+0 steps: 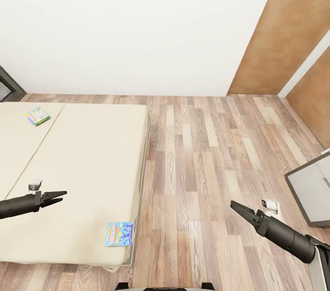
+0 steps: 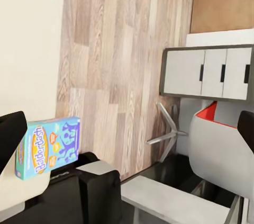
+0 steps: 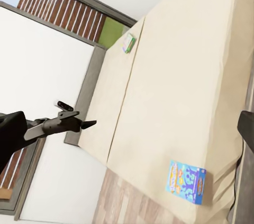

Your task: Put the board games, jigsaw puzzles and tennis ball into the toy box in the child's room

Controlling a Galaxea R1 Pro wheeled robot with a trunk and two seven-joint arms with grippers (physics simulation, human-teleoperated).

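On the bed (image 1: 82, 153) in front of you lie two board games: the blue game (image 1: 120, 233) sits flat near the bed's near corner, just inside the edge that meets the floor, and the pale green game (image 1: 37, 115) rests far up the bed beside the seam between the two cream pads. Your left gripper (image 1: 58, 197) hangs over the bed between the two games, closer to the blue one, its fingers wide open and holding nothing. Your right gripper (image 1: 236, 206) hangs over the bare wood floor (image 1: 206, 153) off the bed's open side, its fingers wide open, also holding nothing. Nothing stands between either gripper and the blue game. Beyond the bed a white wall (image 1: 137, 25) runs across, with a brown panel (image 1: 284, 29) at its far end. A grey cabinet (image 1: 311, 190) juts in past the right gripper. Between the bed and that cabinet the floor lies open. Beside the bed's far end, the right wrist view shows a dark-framed window (image 3: 63, 17).
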